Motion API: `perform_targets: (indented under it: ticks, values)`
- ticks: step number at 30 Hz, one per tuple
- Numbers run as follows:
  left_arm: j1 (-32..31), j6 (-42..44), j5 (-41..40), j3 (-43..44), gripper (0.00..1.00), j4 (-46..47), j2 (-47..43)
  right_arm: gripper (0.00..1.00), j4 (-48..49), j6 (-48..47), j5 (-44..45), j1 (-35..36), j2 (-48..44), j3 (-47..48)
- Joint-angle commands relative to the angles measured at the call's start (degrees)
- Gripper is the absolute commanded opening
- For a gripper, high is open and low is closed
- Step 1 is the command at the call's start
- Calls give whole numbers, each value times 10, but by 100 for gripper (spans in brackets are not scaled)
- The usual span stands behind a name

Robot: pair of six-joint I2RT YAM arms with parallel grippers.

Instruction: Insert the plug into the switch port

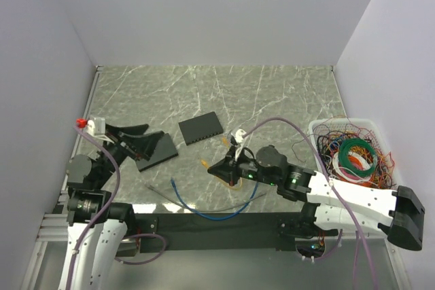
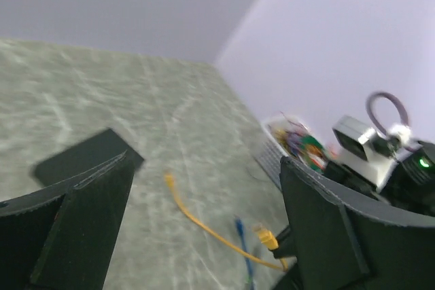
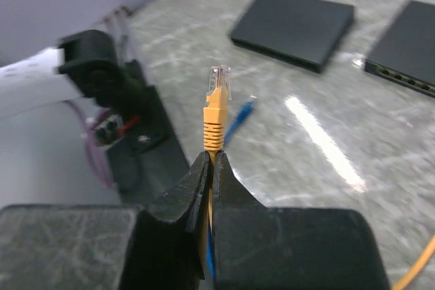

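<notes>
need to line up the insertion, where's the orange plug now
Right wrist view, centre: the orange plug sticks up from the shut right gripper, a black switch beyond at upper right.

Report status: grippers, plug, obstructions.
Right gripper shut on orange plug. Left gripper open, empty. Plug not yet in switch. Blue cable loose on table, nothing blocking switch.

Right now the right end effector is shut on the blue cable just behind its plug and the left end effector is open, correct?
Not the blue one. The right wrist view shows the right end effector shut on the yellow cable just behind its plug; the blue cable lies loose on the table. The left end effector is open.
</notes>
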Motion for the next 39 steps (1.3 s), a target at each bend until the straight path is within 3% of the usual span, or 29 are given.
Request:
perform_targets:
  ticks: [1, 7, 11, 12, 17, 20, 25, 28, 31, 34, 36, 39]
  values:
    - [1, -101, 135, -53, 94, 150, -17, 0, 70, 14, -74, 2, -37, -33]
    - [-3, -170, 208, -92, 97, 240, 18, 0, 135, 31, -124, 1, -46, -56]
    - [-25, -140, 174, -67, 95, 167, 70, 0, 179, 41, -153, 2, -40, -64]
    - [-31, -131, 133, -56, 95, 115, 89, 0, 183, 42, -154, 2, -38, -63]
    - [-83, -85, 36, -4, 98, 38, 112, 0, 190, 35, -150, 1, -23, -50]
    - [-132, -57, -20, 24, 95, -4, 123, 0, 132, 19, -78, 3, -14, -27]
    - [-222, -41, -91, 47, 86, -34, 164, 0, 20, -12, 219, 20, 11, 32]
    - [-289, -34, -154, 49, 77, -37, 203, 0, -13, -39, 313, 38, 35, 61]
    - [-358, -37, -229, 53, 75, -34, 251, 0, -24, -59, 365, 63, 55, 85]
    - [-399, -54, -248, 40, 73, 15, 276, 0, -31, -66, 386, 72, 72, 97]
    - [-409, -64, -243, 22, 73, 72, 276, 0, -30, -63, 383, 76, 72, 98]
    - [-423, -72, -276, 20, 73, 79, 277, 0, -30, -54, 376, 78, 61, 89]
